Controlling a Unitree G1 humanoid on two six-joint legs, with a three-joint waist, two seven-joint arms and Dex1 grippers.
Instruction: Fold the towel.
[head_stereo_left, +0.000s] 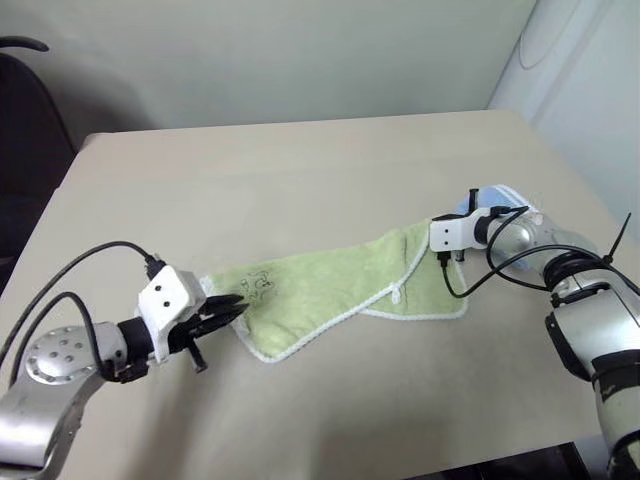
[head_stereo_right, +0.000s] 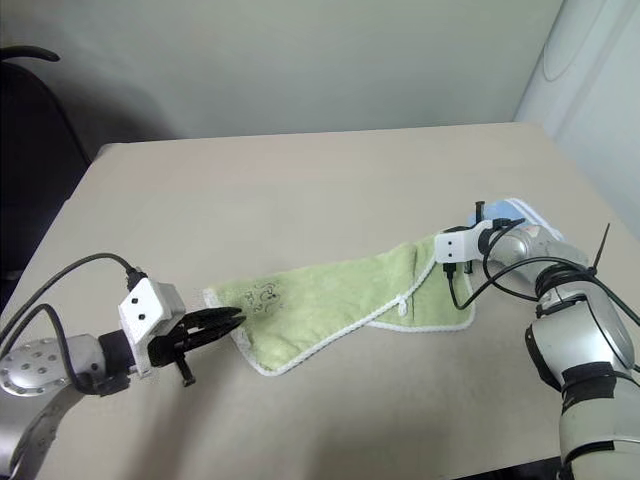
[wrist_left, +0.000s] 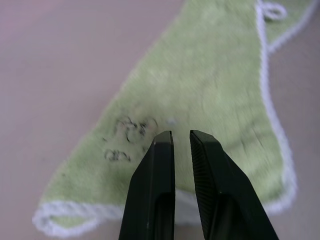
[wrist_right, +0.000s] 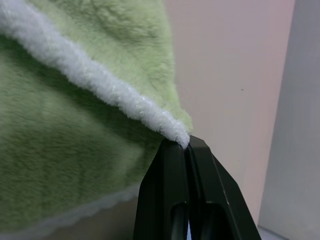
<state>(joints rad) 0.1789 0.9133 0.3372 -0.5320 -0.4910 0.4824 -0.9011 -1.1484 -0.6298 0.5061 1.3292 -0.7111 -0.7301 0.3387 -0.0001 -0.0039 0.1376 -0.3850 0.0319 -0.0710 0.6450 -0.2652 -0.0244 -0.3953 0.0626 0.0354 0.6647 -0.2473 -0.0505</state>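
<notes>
The lime-green towel (head_stereo_left: 330, 285) lies stretched across the table (head_stereo_left: 300, 170), partly folded over itself, with its white edging showing. Its printed mark (wrist_left: 130, 132) sits near the left end and its white loop (head_stereo_left: 397, 295) nearer the right. My right gripper (wrist_right: 186, 142) is shut on the towel's white-edged right corner, which is lifted a little off the table. My left gripper (wrist_left: 180, 134) hovers over the towel's left end beside the mark. Its black fingers (wrist_left: 155, 190) stand a narrow gap apart with nothing between them.
A small light blue cloth (head_stereo_left: 500, 195) lies just behind my right wrist near the table's right edge. A black chair (head_stereo_left: 25, 130) stands off the table's left side. A white panel (head_stereo_left: 580, 60) rises at the back right.
</notes>
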